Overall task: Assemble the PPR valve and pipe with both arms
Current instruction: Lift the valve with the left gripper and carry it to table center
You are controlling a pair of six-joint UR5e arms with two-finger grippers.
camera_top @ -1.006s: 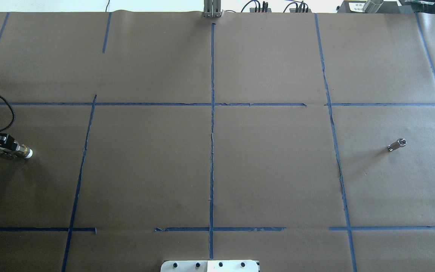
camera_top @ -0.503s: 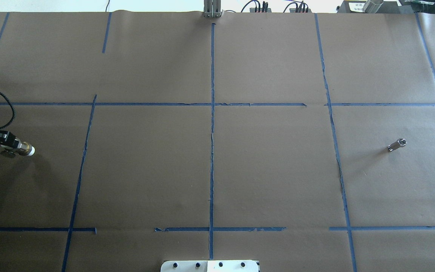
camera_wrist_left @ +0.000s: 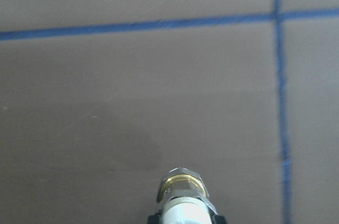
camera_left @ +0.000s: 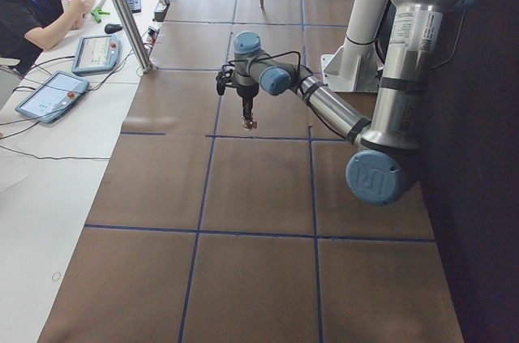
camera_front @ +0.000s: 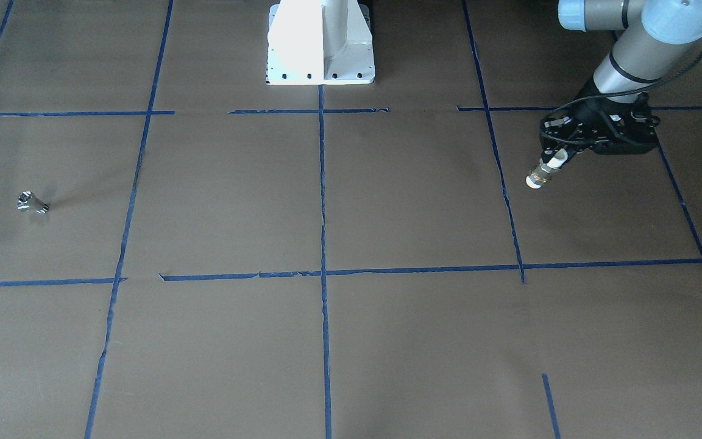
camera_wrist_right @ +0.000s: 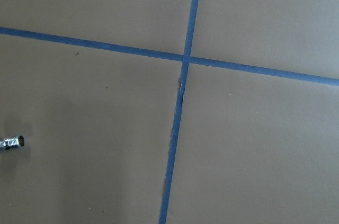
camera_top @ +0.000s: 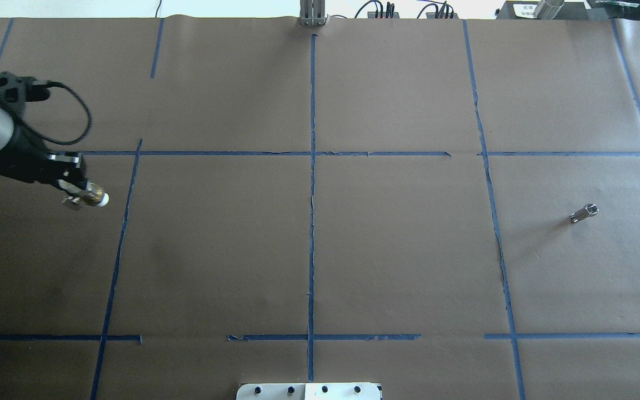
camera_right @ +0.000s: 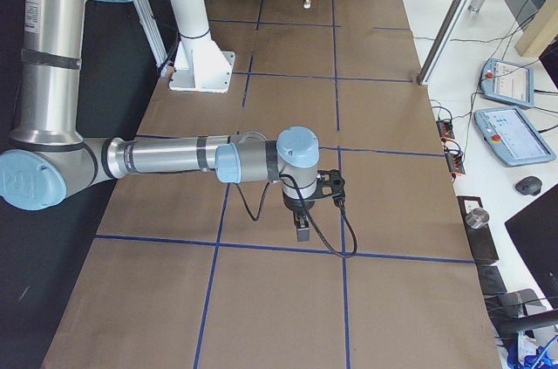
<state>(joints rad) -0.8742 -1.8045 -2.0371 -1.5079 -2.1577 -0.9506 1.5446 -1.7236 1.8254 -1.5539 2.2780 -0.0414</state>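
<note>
So, front view: left gripper (camera_front: 553,160) clamped on short white plastic pipe stub with brass collar (camera_front: 540,175), held clear of brown paper table cover (camera_front: 387,201), on left-arm side of white robot base pedestal (camera_front: 320,42). Loose on cover, far opposite side of pedestal: small chrome metal fitting (camera_front: 32,203). Overhead: parts well apart, nothing joined. Right side view: right gripper (camera_right: 302,229) hovers out from pedestal, jaws can't tell. Count: one stub, one fitting, two grippers. One pickup done; second grab, mating left.

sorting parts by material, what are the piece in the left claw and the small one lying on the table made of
Held piece: white tip looks like matte plastic, the ring behind it like polished brass, yellow and glinting. Lying piece: probably steel or chromed metal, silvery with bright reflections.
</note>
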